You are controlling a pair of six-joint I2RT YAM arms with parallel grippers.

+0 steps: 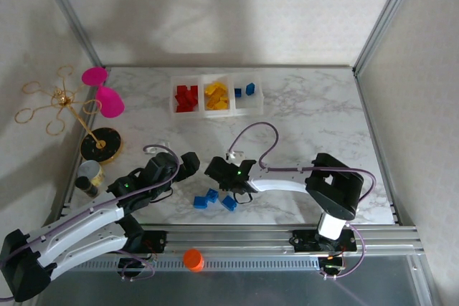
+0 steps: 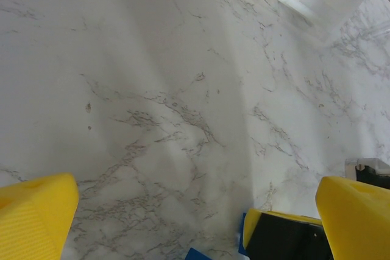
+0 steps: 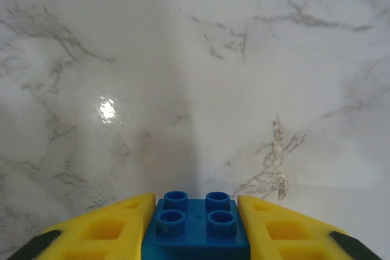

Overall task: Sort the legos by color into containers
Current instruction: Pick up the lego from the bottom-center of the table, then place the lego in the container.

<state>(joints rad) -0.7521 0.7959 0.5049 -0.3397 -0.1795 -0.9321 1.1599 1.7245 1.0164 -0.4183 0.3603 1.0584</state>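
Lab rig: alu frame [image 1: 244,233], white enclosure walls [image 1: 229,5]

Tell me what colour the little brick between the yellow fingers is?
Blue. The brick shows best in the right wrist view.

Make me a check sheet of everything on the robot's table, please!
Surface: marble table, bare in the middle.
Job's things: bins at the back hold red legos, yellow legos and a few blue legos; loose blue legos lie near the front.
Clutter: pink goblet, gold wire stand, small jar, orange cap by the front edge.
Grippers: left gripper open, empty; right gripper shut on a blue brick.
Cables: purple cables loop off both arms above the table.
Surroundings: pale walls, metal frame.
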